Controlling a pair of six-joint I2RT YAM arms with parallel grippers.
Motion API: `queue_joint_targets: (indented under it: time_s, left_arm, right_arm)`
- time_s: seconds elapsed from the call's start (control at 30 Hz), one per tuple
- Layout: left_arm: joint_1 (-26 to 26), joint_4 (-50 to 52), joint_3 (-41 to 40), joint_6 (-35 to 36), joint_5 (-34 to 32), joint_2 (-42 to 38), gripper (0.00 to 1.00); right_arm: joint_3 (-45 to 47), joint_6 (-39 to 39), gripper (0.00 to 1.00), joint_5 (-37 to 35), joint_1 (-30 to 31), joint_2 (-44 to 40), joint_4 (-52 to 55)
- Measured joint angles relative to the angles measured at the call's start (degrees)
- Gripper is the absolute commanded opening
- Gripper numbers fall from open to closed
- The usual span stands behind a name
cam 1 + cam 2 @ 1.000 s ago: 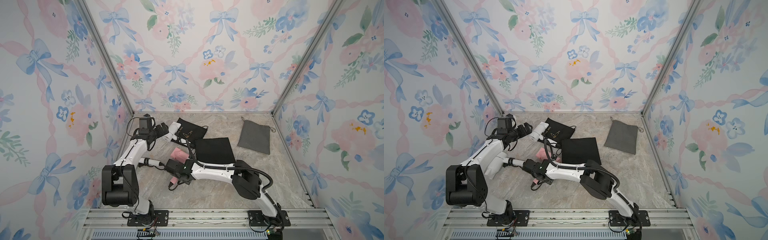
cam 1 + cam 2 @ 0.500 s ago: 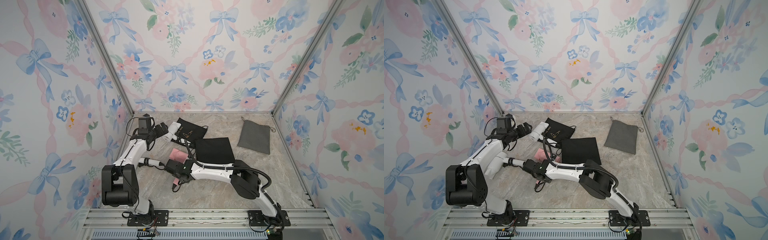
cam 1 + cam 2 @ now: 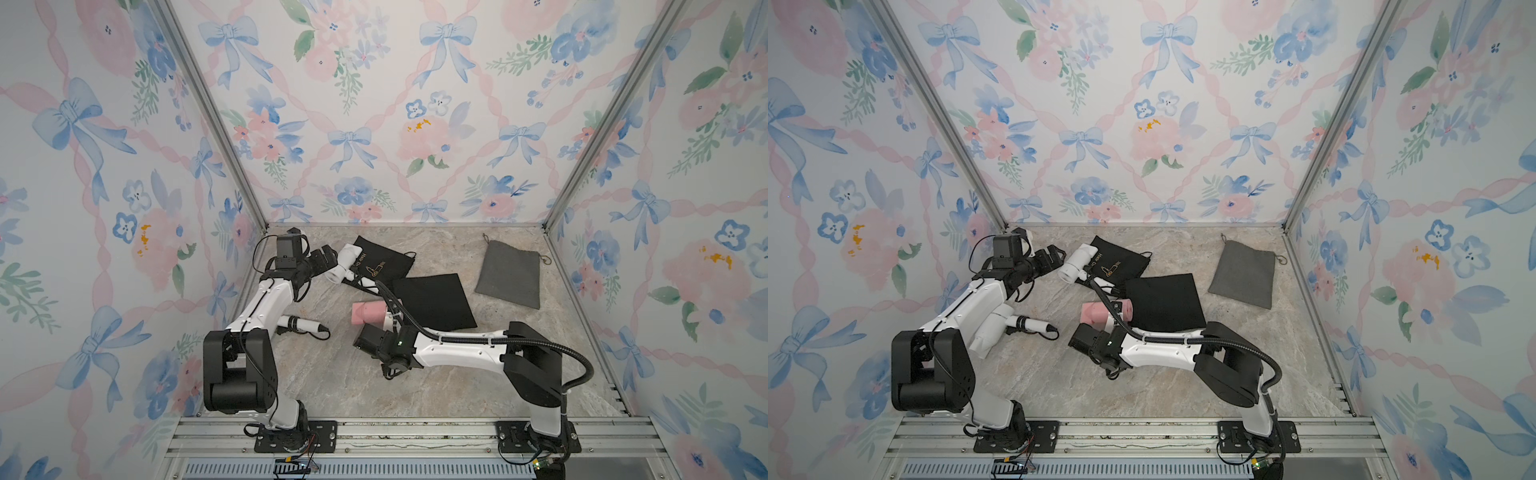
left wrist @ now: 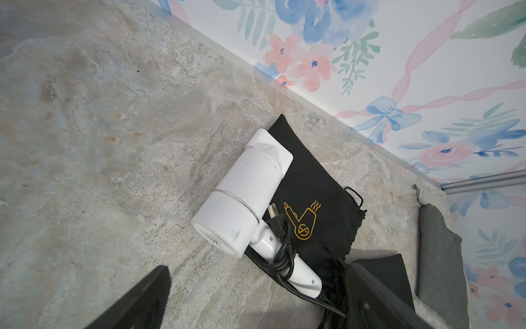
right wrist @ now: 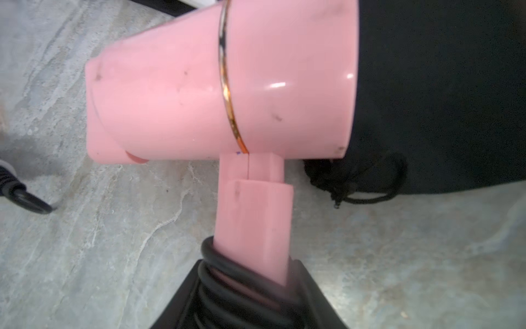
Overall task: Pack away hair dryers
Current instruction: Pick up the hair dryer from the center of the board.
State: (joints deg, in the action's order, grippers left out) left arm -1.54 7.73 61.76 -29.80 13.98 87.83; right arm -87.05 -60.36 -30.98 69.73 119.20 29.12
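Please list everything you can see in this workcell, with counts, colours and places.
pink hair dryer: one, pink, mid-table beside the plain pouch
white hair dryers: two, white, one overlapping the logo pouch's edge, one beneath the left arm
logo pouch: one, black with gold print, far left
plain pouch: one, black, centre
grey pouch: one, grey, far right
table: one, marbled grey
walls: three, floral paper, around the table
left gripper: one, black, open, facing the far white dryer
right gripper: one, black, closed on the pink hair dryer's cord-wrapped handle
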Motion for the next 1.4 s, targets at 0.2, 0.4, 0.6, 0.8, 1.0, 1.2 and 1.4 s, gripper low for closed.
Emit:
queue_joint_targets:
  time_s: [0.2, 0.4, 0.6, 0.8, 1.0, 1.2, 1.4]
  left_arm:
    - [0.57, -0.04, -0.02, 0.0, 0.98, 0.85, 0.97]
    - [2.6, -0.26, -0.04, 0.02, 1.16, 0.9, 0.97]
    - [6.12, -0.42, -0.04, 0.37, 2.19, 0.9, 0.98]
    - [10.01, -0.39, -0.04, 1.92, 4.7, 0.31, 0.98]
    - [14.38, -0.42, 1.66, 5.99, 8.09, -2.51, 0.98]
    - [17.11, -0.44, 3.8, 12.02, 13.62, -3.43, 0.98]
    - [17.27, -0.17, 8.22, 16.35, 23.78, -3.28, 0.98]
  right_arm:
    - [9.49, 16.79, 0.28, -0.85, -1.73, -8.85, -7.52]
    - [15.69, 31.71, 0.25, 1.14, -5.38, -15.85, -13.11]
    - [19.67, 42.47, 0.29, 8.39, -10.32, -22.71, -18.49]
    - [22.93, 49.11, 0.28, 14.69, -18.29, -29.38, -21.24]
    - [22.97, 54.93, 0.28, 18.23, -24.04, -33.16, -20.83]
    - [23.19, 61.0, 0.28, 22.71, -29.07, -37.53, -18.56]
    - [24.2, 68.02, 0.28, 25.73, -32.28, -41.31, -16.22]
